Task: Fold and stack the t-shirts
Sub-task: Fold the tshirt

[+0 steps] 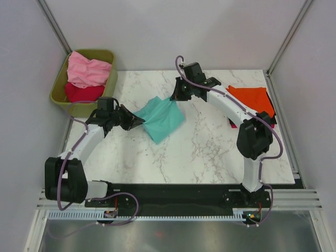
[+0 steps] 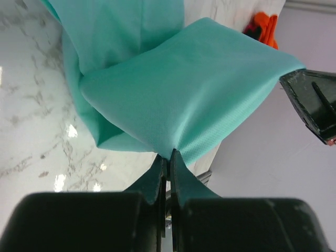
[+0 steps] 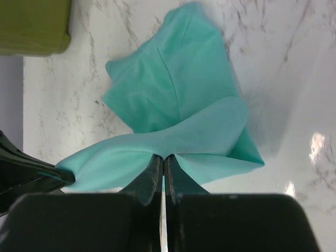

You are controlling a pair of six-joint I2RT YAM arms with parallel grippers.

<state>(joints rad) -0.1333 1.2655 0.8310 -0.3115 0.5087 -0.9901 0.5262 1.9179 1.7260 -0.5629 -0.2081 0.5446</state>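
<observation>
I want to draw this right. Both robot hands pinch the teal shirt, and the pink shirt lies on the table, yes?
No. The pink shirt lies in the green bin, not on the table, as the top view shows. The left hand and right hand do pinch the teal shirt.

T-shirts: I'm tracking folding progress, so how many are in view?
6: teal t-shirt mid-table, pink t-shirt atop red t-shirt in the olive-green bin, orange t-shirt atop black and red t-shirts at right. More may hide beneath it.
</observation>
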